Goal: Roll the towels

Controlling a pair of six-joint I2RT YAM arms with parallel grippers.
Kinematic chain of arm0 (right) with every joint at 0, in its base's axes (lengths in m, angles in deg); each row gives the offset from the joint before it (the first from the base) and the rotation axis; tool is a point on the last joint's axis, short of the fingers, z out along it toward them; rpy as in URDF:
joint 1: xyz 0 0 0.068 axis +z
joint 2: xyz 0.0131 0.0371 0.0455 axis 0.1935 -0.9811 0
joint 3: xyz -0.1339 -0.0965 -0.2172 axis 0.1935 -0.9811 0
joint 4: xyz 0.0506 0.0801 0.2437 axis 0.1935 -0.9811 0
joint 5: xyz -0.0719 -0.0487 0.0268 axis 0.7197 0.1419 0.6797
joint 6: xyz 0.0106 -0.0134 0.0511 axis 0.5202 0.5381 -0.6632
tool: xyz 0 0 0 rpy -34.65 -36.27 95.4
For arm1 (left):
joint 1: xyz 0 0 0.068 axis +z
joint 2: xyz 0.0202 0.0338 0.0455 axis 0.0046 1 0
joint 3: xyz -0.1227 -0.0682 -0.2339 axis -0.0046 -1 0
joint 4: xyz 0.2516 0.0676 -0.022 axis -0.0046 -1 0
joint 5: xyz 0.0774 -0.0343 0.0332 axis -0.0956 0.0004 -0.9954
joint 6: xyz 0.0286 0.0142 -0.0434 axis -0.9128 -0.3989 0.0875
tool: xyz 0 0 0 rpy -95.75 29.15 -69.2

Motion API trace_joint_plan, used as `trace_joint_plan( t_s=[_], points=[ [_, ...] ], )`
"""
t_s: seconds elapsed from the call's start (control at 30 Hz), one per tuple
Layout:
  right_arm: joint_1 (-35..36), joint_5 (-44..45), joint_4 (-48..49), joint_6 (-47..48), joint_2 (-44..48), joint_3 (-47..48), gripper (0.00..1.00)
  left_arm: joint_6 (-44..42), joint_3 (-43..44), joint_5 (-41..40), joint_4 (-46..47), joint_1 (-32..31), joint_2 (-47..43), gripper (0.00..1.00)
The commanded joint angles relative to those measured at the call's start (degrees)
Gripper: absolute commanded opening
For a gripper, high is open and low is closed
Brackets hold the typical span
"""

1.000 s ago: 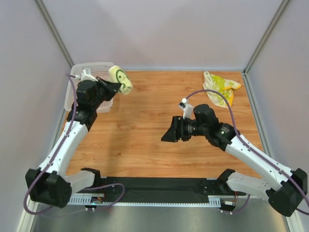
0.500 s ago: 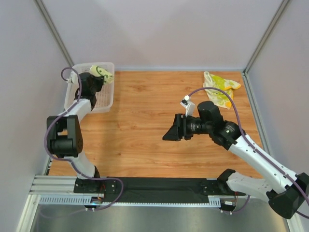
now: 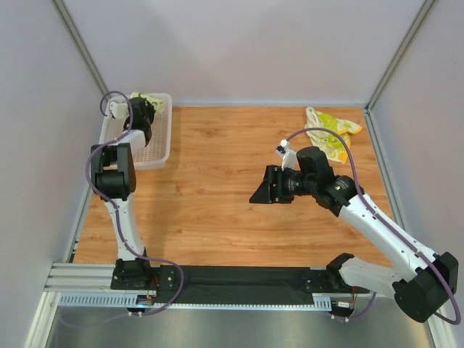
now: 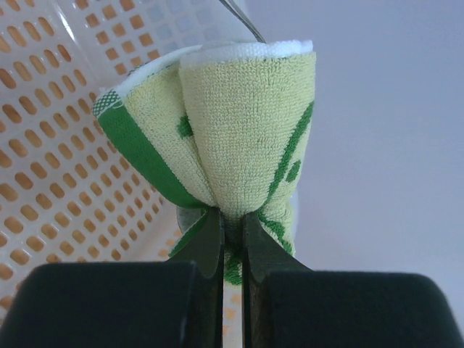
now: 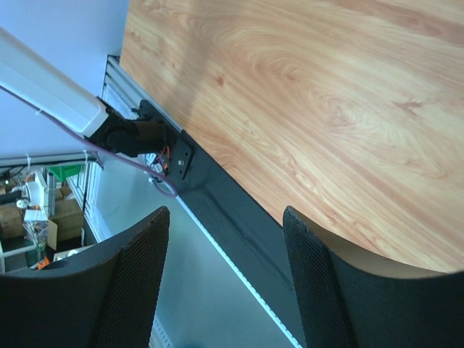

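The left gripper (image 4: 230,225) is pinching the rolled green-lined towel (image 4: 246,123) over the basket (image 3: 164,134), the right gripper (image 5: 223,217) is hanging spread and empty, and the yellow-blotched towel (image 3: 330,132) is lying unrolled.

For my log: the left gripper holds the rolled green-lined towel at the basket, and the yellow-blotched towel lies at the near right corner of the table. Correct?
Not the corner: the top external view shows the yellow-blotched towel at the far right corner of the table. The left gripper does hold the rolled green-lined towel at the basket.

Probably a lab: wall-panelled wooden table (image 3: 217,217), aluminium rail (image 3: 80,278).
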Motion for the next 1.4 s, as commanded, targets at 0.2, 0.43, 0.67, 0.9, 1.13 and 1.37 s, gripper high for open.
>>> trace_joint_plan(
  t_s=[0.2,0.43,0.67,0.9,1.13,1.37],
  points=[
    [-4.9,-3.1,0.2,2.2,0.2,1.0,0.65,4.6,4.9,-4.0,-1.6,0.8,7.0,0.00],
    [-6.0,-0.9,-4.3,3.0,3.8,0.4,0.64,8.7,6.5,3.8,0.7,2.3,12.9,0.28],
    [-6.2,4.9,-11.7,3.9,6.2,3.4,0.64,5.8,2.5,5.0,0.3,2.9,8.0,1.00],
    [-6.2,7.1,-15.5,3.0,9.9,3.3,0.63,5.5,-5.4,7.7,-1.5,3.6,-1.0,1.00],
    [-6.2,8.2,-18.6,3.7,12.1,3.7,0.64,1.8,-9.1,9.2,-9.0,3.7,-11.7,1.00],
    [-6.3,8.2,-19.8,4.0,13.7,4.1,0.64,-1.4,-7.1,12.0,-15.8,3.9,-16.5,1.00]
  ],
)
